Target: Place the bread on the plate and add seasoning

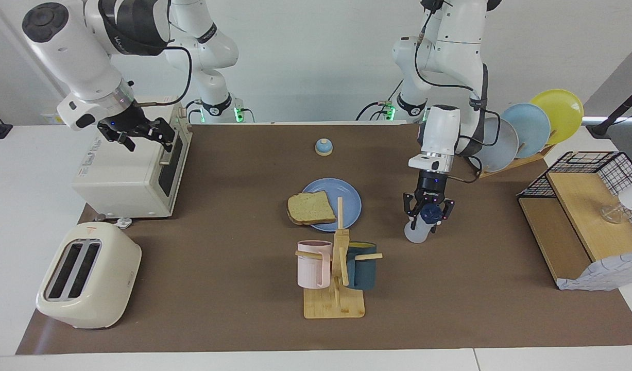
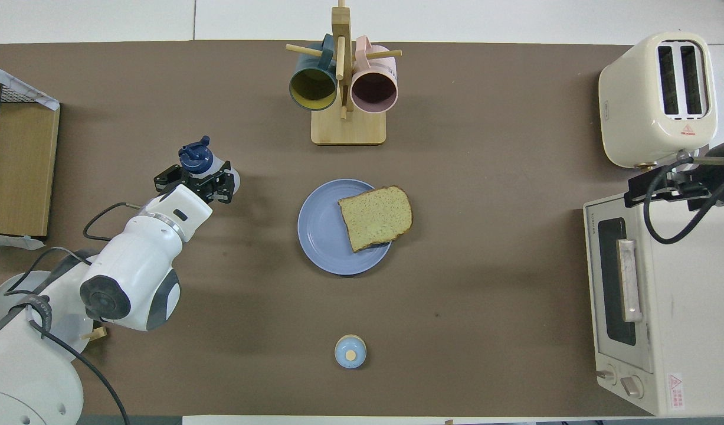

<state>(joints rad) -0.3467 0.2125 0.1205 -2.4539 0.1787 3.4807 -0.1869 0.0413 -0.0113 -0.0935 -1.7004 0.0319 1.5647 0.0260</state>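
- The bread [image 1: 311, 207] lies at the centre of the facing frame, on the blue plate [image 1: 349, 198], with one edge hanging over the plate's rim.
- At the far left of that frame the cream toaster [image 1: 87, 275] sits low, and the toaster oven [image 1: 127, 172] stands above it.
- The right gripper [image 1: 135, 135] hangs in the upper left, over the top of the toaster oven; its jaws stand apart and hold nothing.
- A small blue-topped bell [image 1: 323, 147] sits above the plate in the frame.
- The wooden mug rack [image 1: 339, 288], with a pink mug [image 1: 312, 264] and a dark teal mug [image 1: 361, 265], stands just below the plate.
- Right of centre, the seasoning [image 1: 419, 226] stands on the brown mat, tilted a little, its dark blue cap up.
- The left gripper [image 1: 428, 214] is down around the bottle's cap; I cannot tell whether its fingers press on the bottle or stand just off it.
- At the upper right, three upright plates [image 1: 532, 126] lean in a rack; a wire basket shelf [image 1: 578, 216] fills the right edge.
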